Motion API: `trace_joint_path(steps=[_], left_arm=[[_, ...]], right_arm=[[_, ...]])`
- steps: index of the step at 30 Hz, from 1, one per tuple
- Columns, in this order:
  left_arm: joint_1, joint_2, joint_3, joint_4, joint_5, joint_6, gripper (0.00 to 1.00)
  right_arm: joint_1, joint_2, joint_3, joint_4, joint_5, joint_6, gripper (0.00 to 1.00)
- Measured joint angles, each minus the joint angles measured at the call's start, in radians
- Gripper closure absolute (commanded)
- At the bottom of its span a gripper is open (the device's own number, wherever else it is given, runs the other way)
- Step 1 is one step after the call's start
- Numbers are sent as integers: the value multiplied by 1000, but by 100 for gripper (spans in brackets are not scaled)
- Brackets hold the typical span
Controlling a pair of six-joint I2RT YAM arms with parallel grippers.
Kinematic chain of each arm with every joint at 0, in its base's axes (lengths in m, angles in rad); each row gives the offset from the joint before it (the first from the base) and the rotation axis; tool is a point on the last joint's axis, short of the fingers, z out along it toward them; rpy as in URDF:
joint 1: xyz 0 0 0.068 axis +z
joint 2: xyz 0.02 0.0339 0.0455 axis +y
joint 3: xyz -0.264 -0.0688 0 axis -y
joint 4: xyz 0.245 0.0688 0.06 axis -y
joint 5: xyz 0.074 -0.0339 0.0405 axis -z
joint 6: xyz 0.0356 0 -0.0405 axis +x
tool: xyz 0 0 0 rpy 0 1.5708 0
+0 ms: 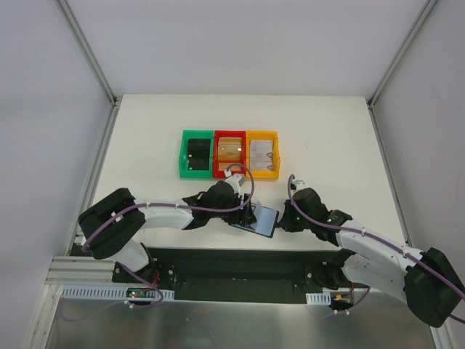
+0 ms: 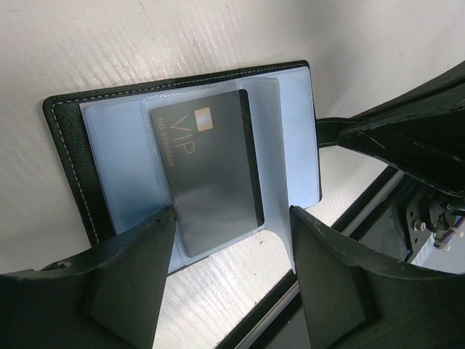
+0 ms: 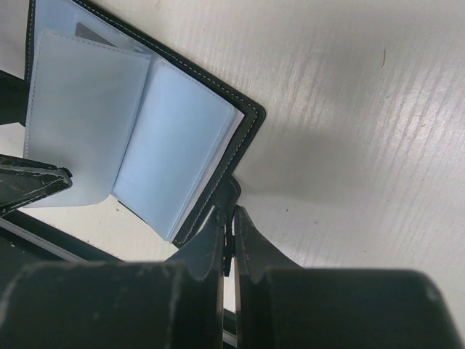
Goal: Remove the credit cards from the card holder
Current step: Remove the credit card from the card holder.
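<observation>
The card holder (image 1: 259, 218) lies open near the table's front edge, its bluish-grey sleeves (image 3: 131, 123) facing up. A dark grey credit card (image 2: 207, 174) marked VIP sits in a clear sleeve of the card holder (image 2: 73, 145). My left gripper (image 2: 231, 218) is open, its fingers (image 2: 138, 269) standing either side of the sleeve's near end and holding nothing. My right gripper (image 3: 231, 211) is shut on the card holder's small black tab at its right edge. From above, the left gripper (image 1: 245, 209) hovers over the holder's left half and the right gripper (image 1: 283, 218) is at its right side.
Three bins stand in a row behind the holder. The green bin (image 1: 183, 156) holds a chunky black object, the red bin (image 1: 217, 137) a tan card (image 1: 230, 150), the yellow bin (image 1: 276, 155) a pale card (image 1: 262, 151). The table's front edge and black rail lie just below the holder.
</observation>
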Motion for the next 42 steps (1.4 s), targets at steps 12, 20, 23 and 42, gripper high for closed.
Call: trace_joint_path(steps=[12,20,23,42], left_arm=[[0,-3,0,-1,2,0,37],[0,8,11,0,17,1,38],[-2,13,21,-3,29,2,37],[-33,32,106,-5,92,11,37]], right_arm=[[0,-3,0,-1,0,4,74],[0,-28,0,-5,0,4,67],[0,-27,0,-5,0,4,66],[0,-20,0,-5,0,4,57]])
